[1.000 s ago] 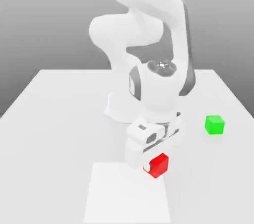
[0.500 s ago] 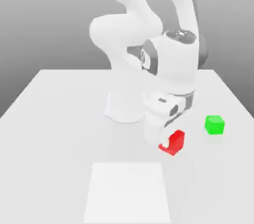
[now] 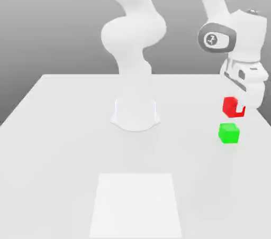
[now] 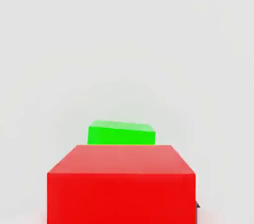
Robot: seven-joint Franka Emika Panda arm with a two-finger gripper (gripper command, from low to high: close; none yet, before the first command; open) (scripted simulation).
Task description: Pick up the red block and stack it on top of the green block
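The red block (image 3: 231, 106) hangs in the air at the exterior view's right, with my gripper (image 3: 237, 108) shut on it. Just below it, on the white table (image 3: 63, 127), rests the green block (image 3: 228, 133); a small gap separates the two. In the hand view the red block (image 4: 121, 186) sits close to the camera and partly covers the green block (image 4: 121, 134) beyond it.
The arm's white base (image 3: 135, 113) stands at the middle of the table. A paler square patch (image 3: 136, 203) marks the table's near side. The table's right edge runs to the right of the green block.
The arm has swung from the near middle of the table to the exterior view's right, lifting the red block from beside the pale patch to a spot just above the green block.
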